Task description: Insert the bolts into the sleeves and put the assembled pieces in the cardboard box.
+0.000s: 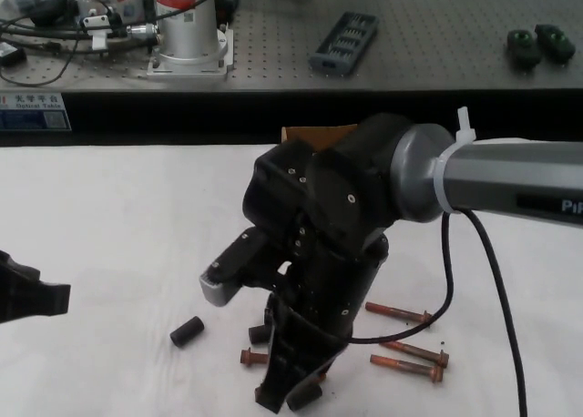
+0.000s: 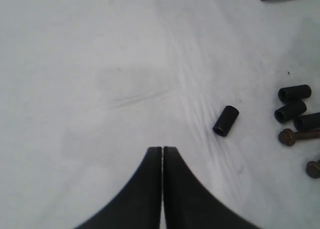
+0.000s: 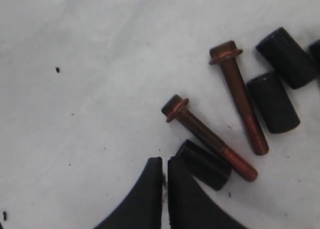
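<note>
On a bench covered with white cloth [image 1: 109, 217], the right gripper [image 3: 162, 161] hangs low over a loose scatter of parts. Its two dark fingers are pressed together with nothing between them. Just beside its tips a black sleeve [image 3: 204, 164] lies on its side, touching the shank of a copper-coloured bolt [image 3: 210, 139]. A second bolt [image 3: 240, 96] lies near, with another sleeve [image 3: 274, 101] beside it. In the high view the right arm [image 1: 364, 189] covers much of this cluster, and further bolts [image 1: 407, 367] lie on the cloth to its right. A corner of the cardboard box [image 1: 314, 135] shows behind the arm. The left gripper [image 2: 162, 149] hovers well apart over bare cloth, its fingers likewise closed against each other and empty. A lone sleeve [image 2: 226, 120] lies between it and the cluster. No bolt sits in a sleeve yet, so the step in hand is probably the first pick-up. To do it well, the right fingers likely need to spread before going lower. They should then close across a bolt's shank close under the head, leaving the threaded end free. The sleeve touching that bolt may roll when disturbed. The lone sleeve looks the easier partner: gripped across its body, its bore remains open for the bolt to enter in line.
</note>
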Available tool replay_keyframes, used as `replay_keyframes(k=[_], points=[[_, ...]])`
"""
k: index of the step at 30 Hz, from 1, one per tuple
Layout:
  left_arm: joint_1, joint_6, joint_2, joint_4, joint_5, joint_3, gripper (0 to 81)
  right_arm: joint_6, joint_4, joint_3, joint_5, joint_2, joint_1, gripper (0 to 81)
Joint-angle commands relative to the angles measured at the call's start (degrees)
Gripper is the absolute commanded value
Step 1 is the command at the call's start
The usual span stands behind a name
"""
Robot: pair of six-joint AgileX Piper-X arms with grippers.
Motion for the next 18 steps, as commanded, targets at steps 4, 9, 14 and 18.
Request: replay_keyframes(k=[4,9,14,18], points=[[0.1,-2.3,0.1,-2.0,-0.2,-0.6,0.6,-7.0,2.9,-0.7,8.1,0.2,0.1,7.2],[0.1,-3.4,0.1,-2.0,-0.2,-0.6,0.6,-7.9,3.5,-0.7,9.1,1.0,0.8,7.2],[0.1,-3.4,0.1,-2.0,-0.2,-0.6,0.6,-8.2,4.4,-0.7,8.4,2.2,2.9,7.6],[0.1,-3.4,0.1,-2.0,-0.2,-0.6,0.6,-10.1,4.1,-0.7,8.2,2.9,5.1,15.2]])
